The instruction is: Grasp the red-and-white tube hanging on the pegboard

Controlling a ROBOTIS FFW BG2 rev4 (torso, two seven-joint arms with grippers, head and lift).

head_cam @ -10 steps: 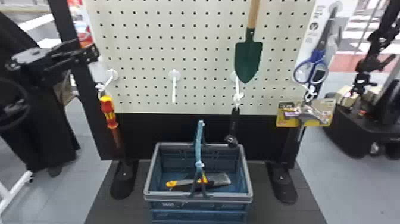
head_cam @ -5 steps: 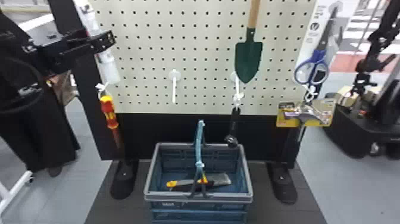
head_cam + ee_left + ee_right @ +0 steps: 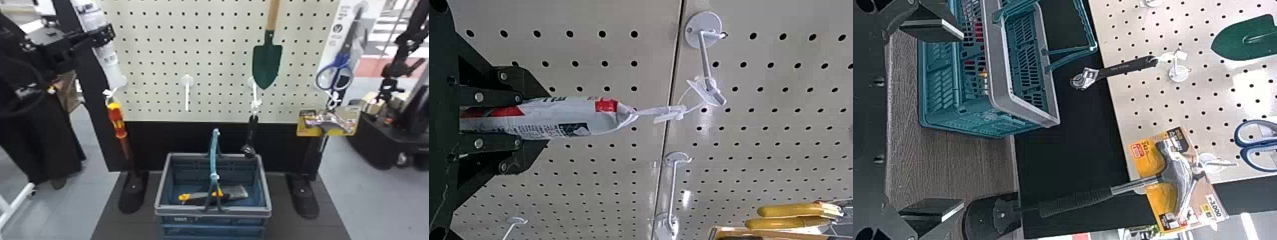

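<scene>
- Up at the pegboard's left edge, the left end effector is clenched on one red-and-white tube, a finger on either side.
- One white tie joins the tube's end to one hook.
- Right end effector: released, two fingers wide apart, facing one blue basket.
- That basket stands on the dark desk below the board, with one yellow-tipped tool lying inside.
- Also hanging, one each: screwdriver, trowel, scissors, wrench, hammer.

head camera faces pegboard, left wrist close (sideways), right wrist shares basket
</scene>
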